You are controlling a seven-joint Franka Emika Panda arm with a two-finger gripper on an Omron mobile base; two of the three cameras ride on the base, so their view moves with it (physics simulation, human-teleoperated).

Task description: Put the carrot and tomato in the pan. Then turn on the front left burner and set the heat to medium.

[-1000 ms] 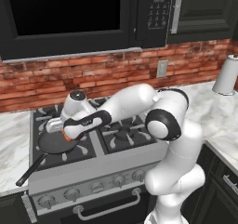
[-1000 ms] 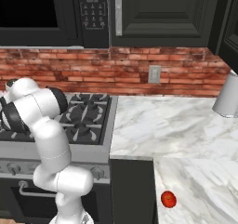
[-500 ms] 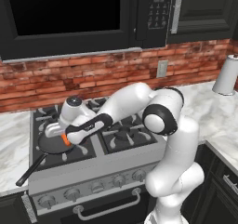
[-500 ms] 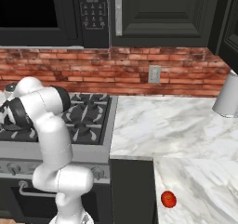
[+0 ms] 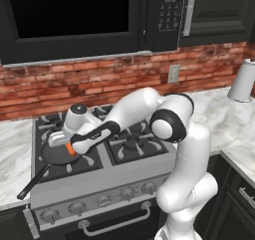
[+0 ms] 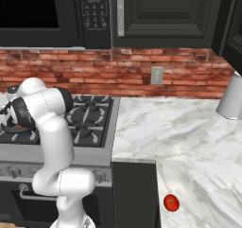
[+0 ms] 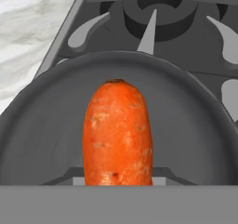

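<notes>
The black pan (image 5: 50, 157) sits on the front left burner (image 5: 91, 162) of the stove, with its long handle pointing to the near left. My gripper (image 5: 69, 148) hangs low over the pan, shut on the orange carrot (image 5: 72, 151). In the hand view the carrot (image 7: 118, 135) points out over the pan's floor (image 7: 46, 130), and I cannot tell whether it touches. The red tomato (image 6: 171, 203) lies far off on the marble counter at the near right.
A row of knobs (image 5: 103, 200) runs along the stove's front. Another burner (image 7: 160, 0) lies beyond the pan. A paper towel roll (image 5: 241, 79) stands on the right counter by the brick wall. Marble counter (image 5: 12, 149) flanks the stove's left side.
The gripper has come down a little and slightly left with the carrot, closer to the pan. The tomato has stayed where it was.
</notes>
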